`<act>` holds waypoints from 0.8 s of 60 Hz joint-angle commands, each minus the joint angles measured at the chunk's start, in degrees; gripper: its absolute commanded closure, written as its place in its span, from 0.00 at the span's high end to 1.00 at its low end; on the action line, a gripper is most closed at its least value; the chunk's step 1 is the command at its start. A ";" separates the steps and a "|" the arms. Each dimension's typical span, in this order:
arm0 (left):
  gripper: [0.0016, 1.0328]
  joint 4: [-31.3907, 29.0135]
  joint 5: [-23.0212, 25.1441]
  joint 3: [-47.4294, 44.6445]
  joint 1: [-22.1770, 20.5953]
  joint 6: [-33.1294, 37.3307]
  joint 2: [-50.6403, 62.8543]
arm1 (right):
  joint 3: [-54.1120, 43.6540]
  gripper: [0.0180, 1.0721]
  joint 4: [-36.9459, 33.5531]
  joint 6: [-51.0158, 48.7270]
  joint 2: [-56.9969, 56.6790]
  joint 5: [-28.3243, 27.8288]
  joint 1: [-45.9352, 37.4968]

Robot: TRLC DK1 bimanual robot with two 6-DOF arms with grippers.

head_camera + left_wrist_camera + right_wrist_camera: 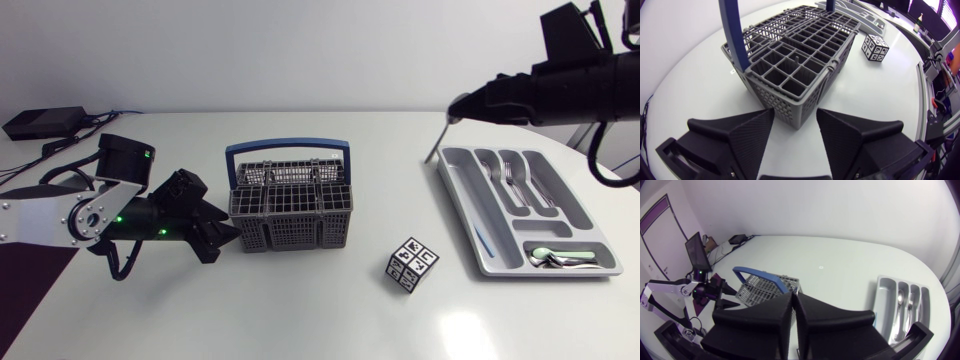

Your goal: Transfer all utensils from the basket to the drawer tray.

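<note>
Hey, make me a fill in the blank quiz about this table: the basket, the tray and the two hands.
The basket has a ___ handle.
The left hand, beside the basket, has its fingers ___.
The patterned cube lies between the tray and the ___.
The right hand holds a thin utensil near the drawer ___.
Missing: blue; open; basket; tray.
</note>
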 commanded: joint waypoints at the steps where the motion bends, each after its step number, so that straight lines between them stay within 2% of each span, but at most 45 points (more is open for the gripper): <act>1: 0.58 0.52 -0.01 1.41 -0.02 -0.58 1.10 | -1.80 0.08 -2.64 -4.82 -1.11 -0.38 -4.18; 10: 0.58 0.96 -0.36 1.67 0.15 -0.75 1.36 | -2.59 0.08 -8.18 -12.38 -0.58 1.46 -11.04; 24: 0.58 2.01 -1.77 2.11 0.07 -1.46 2.24 | -5.49 0.08 -11.69 -24.51 0.47 6.38 -21.14; 48: 0.58 3.51 -3.70 2.46 -0.29 -3.04 2.51 | -12.87 0.09 -9.41 -40.15 0.73 13.59 -32.31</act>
